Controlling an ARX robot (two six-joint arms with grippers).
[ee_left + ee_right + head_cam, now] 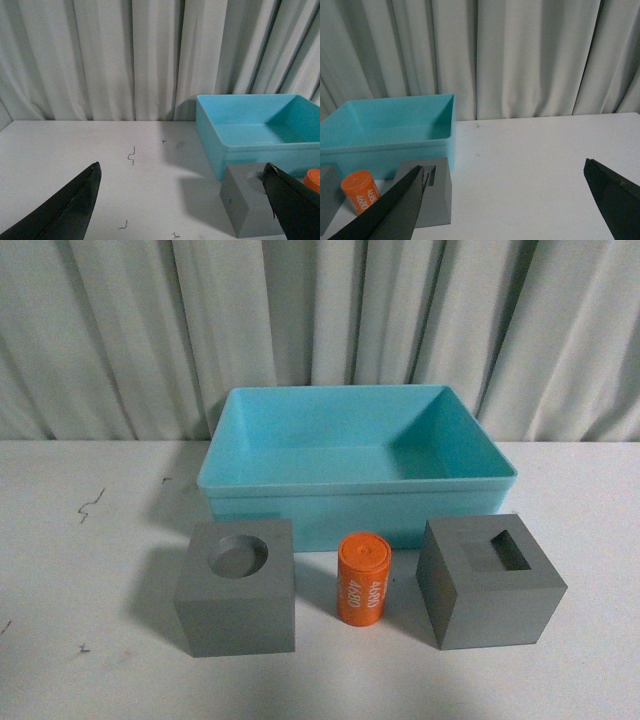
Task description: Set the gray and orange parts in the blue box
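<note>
So far, nothing boxed

Blue box (355,483) sits empty on the counter (80,590). Orange cylinder (363,580) stands at its 6 o'clock, round-recess cube (237,600) at 7, square-recess cube (490,585) at 5. Left claw (181,167) and right claw (504,165) gape, empty; all three placements left

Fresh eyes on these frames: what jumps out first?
The large turquoise blue box sits centre in the front view, empty. In a row just in front of it stand the gray cube with a round recess on the left, the orange cylinder marked 4680 in the middle and the gray cube with a square recess on the right. The left hand and right hand are open, holding nothing.
</note>
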